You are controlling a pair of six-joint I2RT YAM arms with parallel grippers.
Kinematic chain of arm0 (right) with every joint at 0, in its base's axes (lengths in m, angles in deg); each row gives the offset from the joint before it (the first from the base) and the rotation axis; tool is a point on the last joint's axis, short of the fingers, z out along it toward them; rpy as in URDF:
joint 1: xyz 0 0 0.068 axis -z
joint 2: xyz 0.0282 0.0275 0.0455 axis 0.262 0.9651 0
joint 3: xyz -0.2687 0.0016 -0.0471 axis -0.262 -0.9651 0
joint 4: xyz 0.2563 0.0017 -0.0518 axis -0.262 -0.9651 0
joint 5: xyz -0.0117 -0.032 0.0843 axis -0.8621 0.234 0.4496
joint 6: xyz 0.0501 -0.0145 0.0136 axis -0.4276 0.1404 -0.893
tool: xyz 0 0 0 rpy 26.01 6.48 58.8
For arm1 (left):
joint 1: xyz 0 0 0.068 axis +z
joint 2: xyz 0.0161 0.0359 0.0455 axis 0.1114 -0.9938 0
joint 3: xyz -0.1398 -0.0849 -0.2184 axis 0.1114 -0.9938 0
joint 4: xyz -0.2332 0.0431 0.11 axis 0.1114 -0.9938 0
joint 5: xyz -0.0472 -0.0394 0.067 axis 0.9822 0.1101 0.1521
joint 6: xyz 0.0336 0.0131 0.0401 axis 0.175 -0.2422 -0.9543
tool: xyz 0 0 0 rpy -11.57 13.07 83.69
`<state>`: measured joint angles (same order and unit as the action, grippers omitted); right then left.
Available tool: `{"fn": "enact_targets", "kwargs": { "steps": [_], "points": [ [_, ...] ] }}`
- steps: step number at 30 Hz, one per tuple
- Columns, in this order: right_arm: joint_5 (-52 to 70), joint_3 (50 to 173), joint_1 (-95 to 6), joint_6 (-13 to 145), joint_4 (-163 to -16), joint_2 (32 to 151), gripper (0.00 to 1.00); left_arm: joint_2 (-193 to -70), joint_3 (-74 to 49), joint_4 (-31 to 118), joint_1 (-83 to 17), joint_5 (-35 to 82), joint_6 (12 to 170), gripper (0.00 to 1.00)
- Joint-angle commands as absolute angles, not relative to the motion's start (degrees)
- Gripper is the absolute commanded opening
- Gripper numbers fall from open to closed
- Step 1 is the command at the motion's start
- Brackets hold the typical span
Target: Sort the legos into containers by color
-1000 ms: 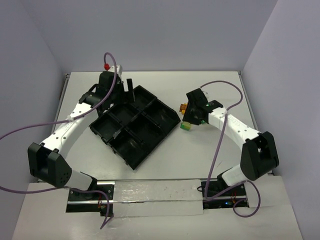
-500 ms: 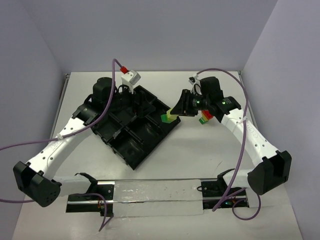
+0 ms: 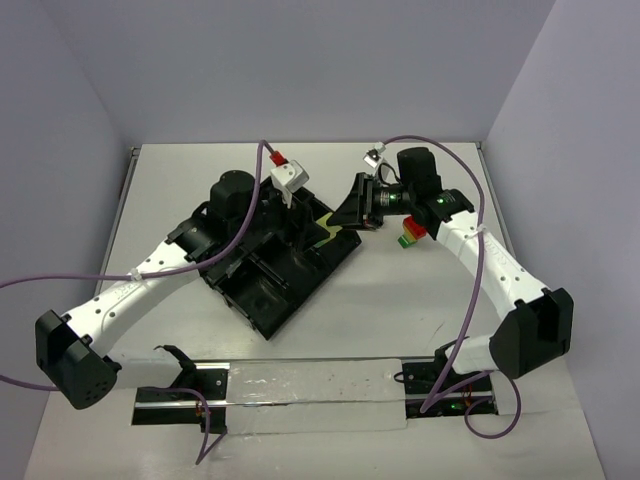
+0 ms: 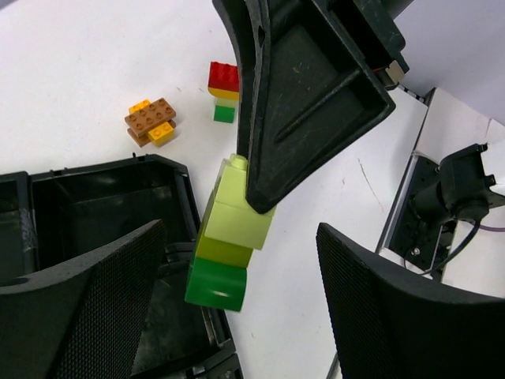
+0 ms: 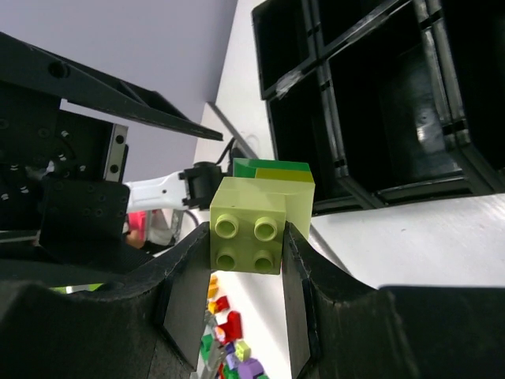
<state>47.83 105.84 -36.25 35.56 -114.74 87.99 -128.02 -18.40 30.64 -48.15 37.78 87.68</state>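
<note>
My right gripper [image 3: 342, 218] is shut on a pale yellow-green lego [image 5: 248, 235] that tops a stack with a yellow-green and a green brick [image 4: 216, 286]. It holds the stack in the air at the right corner of the black tray of containers [image 3: 268, 308]. My left gripper [image 4: 237, 316] is open, with its two fingers on either side of the stack's green end and a gap on both sides. On the table beyond lie an orange and yellow lego cluster [image 4: 150, 121] and a red, yellow and green stack [image 3: 408, 238].
The tray's compartments [image 5: 379, 103] that show look dark, and I cannot make out bricks in them. The right arm's finger [image 4: 308, 87] fills the top of the left wrist view. White table lies right of the tray. Several blurred coloured bricks [image 5: 230, 339] show low between my right fingers.
My right gripper carried the green stack left to the tray's corner. My left gripper swung right across the tray to meet it and its jaws narrowed a little.
</note>
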Motion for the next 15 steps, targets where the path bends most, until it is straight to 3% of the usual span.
{"fn": "enact_targets", "kwargs": {
  "steps": [1,15],
  "points": [
    [52.66,106.62,-35.75,33.46,-110.64,88.53,0.0,-128.52,-18.74,35.43,-49.35,35.71,85.61,0.84],
    [60.03,104.53,-35.66,29.79,-104.63,91.44,0.0,-128.37,-18.24,30.62,-50.46,31.59,80.82,0.71]
  ]
}}
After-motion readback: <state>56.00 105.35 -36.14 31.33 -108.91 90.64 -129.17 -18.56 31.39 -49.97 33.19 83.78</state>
